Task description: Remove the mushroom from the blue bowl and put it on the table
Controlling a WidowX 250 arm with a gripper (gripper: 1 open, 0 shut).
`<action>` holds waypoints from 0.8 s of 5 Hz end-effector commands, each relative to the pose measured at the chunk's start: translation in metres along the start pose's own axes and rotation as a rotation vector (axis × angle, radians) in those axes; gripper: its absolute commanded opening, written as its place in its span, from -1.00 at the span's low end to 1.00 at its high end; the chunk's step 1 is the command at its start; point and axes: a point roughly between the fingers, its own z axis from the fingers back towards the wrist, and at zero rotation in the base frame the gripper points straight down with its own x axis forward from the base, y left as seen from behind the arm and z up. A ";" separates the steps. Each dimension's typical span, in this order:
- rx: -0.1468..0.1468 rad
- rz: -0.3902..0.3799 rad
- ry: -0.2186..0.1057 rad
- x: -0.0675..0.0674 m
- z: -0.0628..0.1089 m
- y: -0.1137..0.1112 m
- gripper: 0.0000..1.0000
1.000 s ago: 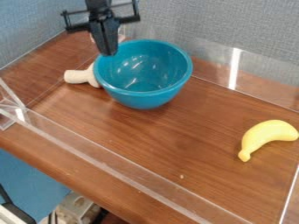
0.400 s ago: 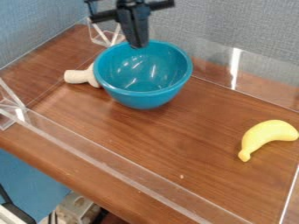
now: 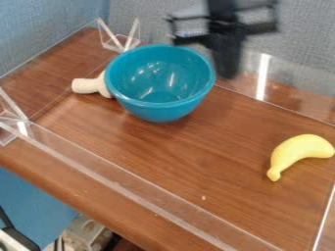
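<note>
Table [image 3: 157, 167] first: brown wood-grain top, glossy, ringed by low clear acrylic walls. Blue bowl [image 3: 161, 83] taken as landmark; it sits toward the back of the table, round, deep, bright glossy blue, interior showing only reflections and no object that I can make out. Gripper [image 3: 226, 67] hangs just to the right of the bowl's rim and above it, pointing steeply down, blurred. Jaws pressed together with nothing visible between them.

Mushroom [image 3: 89, 85] lies on the wood just left of the bowl, touching or nearly touching its outer wall; cannot tell which. Pale cream-to-tan, short stem with a rounded cap, lying on its side, far smaller than the bowl. Part of it is hidden behind the bowl's curve.

Judgement: task reads as essentially done, since the mushroom rests on the table outside the bowl. Step in hand looks like clearing the arm away. To do that well: keep the gripper high enough to pass over the bowl rim and the rear acrylic wall, move without dipping toward the bowl, and avoid nudging the bowl, which could roll the mushroom. Leave the mushroom alone; it looks stable on its side.

Banana [image 3: 299, 155], yellow, lies well to the right of the bowl and nearer the front; not involved.
</note>
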 end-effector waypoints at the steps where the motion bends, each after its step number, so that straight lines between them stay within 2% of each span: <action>1: -0.026 -0.015 -0.058 -0.021 0.012 -0.021 -1.00; 3: -0.024 -0.014 -0.077 -0.032 0.007 0.001 -1.00; 4: -0.019 -0.056 -0.078 -0.031 0.009 0.016 -1.00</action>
